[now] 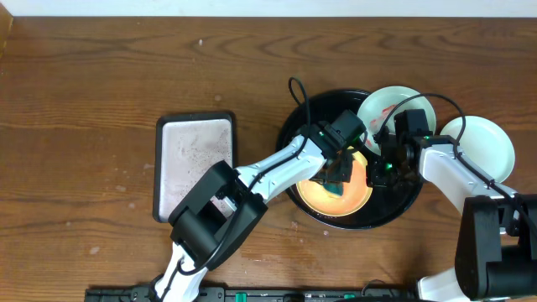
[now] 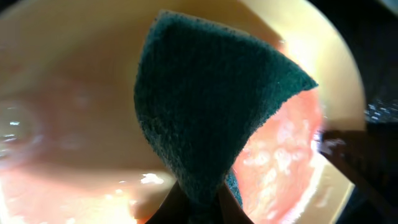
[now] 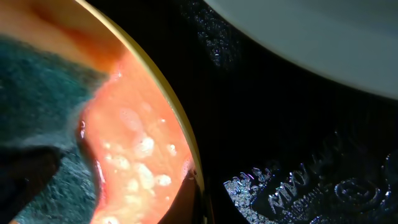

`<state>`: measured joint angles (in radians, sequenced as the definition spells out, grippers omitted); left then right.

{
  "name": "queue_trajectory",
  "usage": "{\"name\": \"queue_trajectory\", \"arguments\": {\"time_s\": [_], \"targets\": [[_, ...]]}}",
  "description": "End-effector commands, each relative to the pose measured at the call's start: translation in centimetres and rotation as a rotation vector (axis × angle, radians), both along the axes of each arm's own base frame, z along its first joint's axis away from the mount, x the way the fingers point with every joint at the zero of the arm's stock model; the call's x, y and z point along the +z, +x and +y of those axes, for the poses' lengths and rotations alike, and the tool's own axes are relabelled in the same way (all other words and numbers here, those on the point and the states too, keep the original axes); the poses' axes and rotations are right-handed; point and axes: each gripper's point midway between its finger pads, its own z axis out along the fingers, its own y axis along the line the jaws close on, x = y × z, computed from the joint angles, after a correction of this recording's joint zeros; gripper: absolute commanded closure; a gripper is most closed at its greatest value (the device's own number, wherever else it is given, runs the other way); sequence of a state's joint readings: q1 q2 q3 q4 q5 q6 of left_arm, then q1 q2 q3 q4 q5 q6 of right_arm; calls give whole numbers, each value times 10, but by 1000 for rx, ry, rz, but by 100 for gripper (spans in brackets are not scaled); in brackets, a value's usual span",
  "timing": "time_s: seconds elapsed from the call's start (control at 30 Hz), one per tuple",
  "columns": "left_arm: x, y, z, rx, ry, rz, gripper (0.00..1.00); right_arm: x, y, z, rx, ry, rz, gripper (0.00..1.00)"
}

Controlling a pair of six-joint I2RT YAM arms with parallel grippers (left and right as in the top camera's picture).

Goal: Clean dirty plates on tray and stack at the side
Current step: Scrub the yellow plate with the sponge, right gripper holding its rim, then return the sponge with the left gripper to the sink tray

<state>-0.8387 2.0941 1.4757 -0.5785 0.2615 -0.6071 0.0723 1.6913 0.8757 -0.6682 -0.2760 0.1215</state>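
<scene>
Overhead: yellow plate (image 1: 323, 197) lies in the black tray (image 1: 396, 204), smeared orange-red. Left gripper (image 1: 338, 174) holds the green sponge (image 1: 337, 186) down on it. Right gripper (image 1: 388, 164) is at the plate's right edge, jaws shut. A smeared pale plate (image 1: 403, 101) sits on the tray's far rim. A white plate (image 1: 482, 143) sits on the counter (image 1: 84, 84) beside the tray.

Left wrist: jaws pinch the sponge (image 2: 205, 99), which sits on wet sauce (image 2: 283, 146).

Right wrist: bubbly sauce (image 3: 134, 155) runs up to the yellow rim, next to the tray (image 3: 280, 143).

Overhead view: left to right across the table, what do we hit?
silver tray → yellow plate with the green sponge on it → pale plate with red smear → clean-looking pale plate. The black tray is left out because it spans the middle.
</scene>
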Motion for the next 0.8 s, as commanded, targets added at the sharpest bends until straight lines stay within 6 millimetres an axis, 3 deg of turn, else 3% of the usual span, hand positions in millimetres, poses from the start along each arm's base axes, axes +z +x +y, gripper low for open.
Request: {"name": "queue_trajectory", "arguments": {"time_s": [0.0,0.13,0.33,0.43,0.57,0.77], "targets": [[-5,-34,-12,-107,-74,125,92,-14,-13,-17,7,-93,49,99],[-13,-38,11,-94,37,132,92,-14,-13,-17,7,-93,49,99],[-23,-8,85,140,370,24,92,-14,-13,-17,7,-93,49,99],[-15,11,108,184,459,-50,92,-14,-14,-17,8,-93,52,99],[12,35,115,216,495,-139,93,-14,-14,-17,8,-93,52,99],[87,48,103,242,387,-227,92,-14,-14,-17,7,-93,51,99]]}}
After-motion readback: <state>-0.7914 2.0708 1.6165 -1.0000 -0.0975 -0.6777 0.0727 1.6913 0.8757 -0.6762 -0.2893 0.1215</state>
